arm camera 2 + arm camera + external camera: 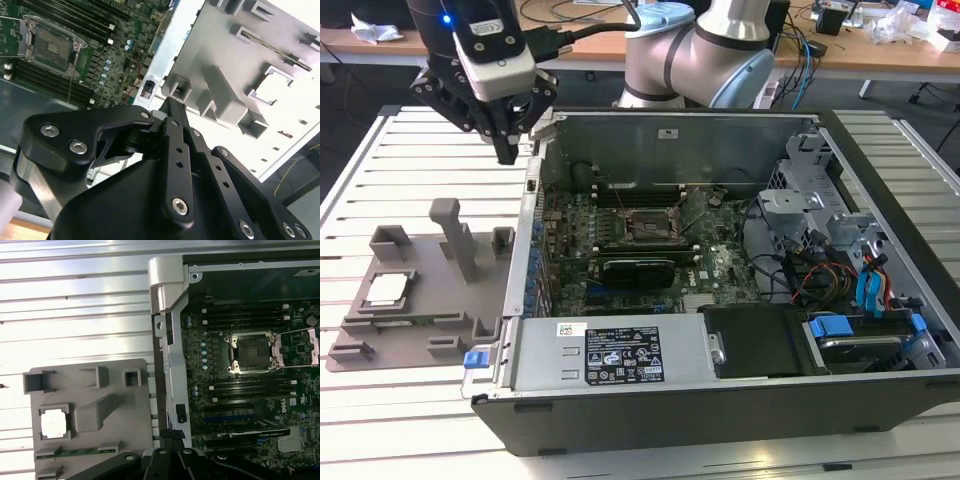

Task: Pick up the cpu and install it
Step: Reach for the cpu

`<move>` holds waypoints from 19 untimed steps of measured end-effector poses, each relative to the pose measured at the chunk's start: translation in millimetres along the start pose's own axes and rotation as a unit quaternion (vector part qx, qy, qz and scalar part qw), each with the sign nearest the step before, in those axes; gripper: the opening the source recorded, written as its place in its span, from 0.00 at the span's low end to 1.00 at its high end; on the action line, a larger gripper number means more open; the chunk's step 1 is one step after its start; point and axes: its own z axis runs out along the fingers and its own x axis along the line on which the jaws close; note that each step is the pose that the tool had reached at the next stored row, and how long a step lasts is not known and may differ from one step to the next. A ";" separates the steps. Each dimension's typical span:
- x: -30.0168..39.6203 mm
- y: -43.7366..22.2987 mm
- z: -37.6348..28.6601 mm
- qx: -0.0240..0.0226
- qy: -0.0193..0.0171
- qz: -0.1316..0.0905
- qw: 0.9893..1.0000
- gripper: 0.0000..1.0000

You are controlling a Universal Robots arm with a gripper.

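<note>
Grey moulded plastic forms the fixture tray (430,310) on the exterior view's left, lying flat on the white slatted tabletop (380,170) just beside the open computer case (720,400). Your cpu (385,290) sits in a square recess of that tray with its pale metal top up. The pocket appears meant to keep it square and reachable from above. Your gripper (508,152) hangs over the gap between tray and case, well apart from the chip, with its black fingers drawn together to a point and holding nothing. The socket (645,228) lies deep in the case on the green motherboard (720,265).

In the first wrist view the cpu (53,422) is a bright silvery square with a thin tan rim, snug in its pocket. The fixture tray (115,405) is matte, with blocky ribs. The socket (251,352) is a dark square inside a shiny frame, and its cover plate looks swung aside. The gripper (167,457) shows as a dark edge.

In the second wrist view the gripper (171,104) is matte black linkage with bright bolts. Its fingers meet at the tip over the pale sheet-metal case wall (175,45), with the socket (52,47) to one side and the fixture tray (225,95) to the other.
</note>
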 end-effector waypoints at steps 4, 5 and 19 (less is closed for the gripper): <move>8.3 -0.6 -0.1 0.000 0.000 0.000 1.000 0.11; 10.7 -0.8 -0.1 0.000 0.000 0.000 1.000 0.11; 37.4 -2.8 -0.6 0.000 0.000 0.000 1.000 0.11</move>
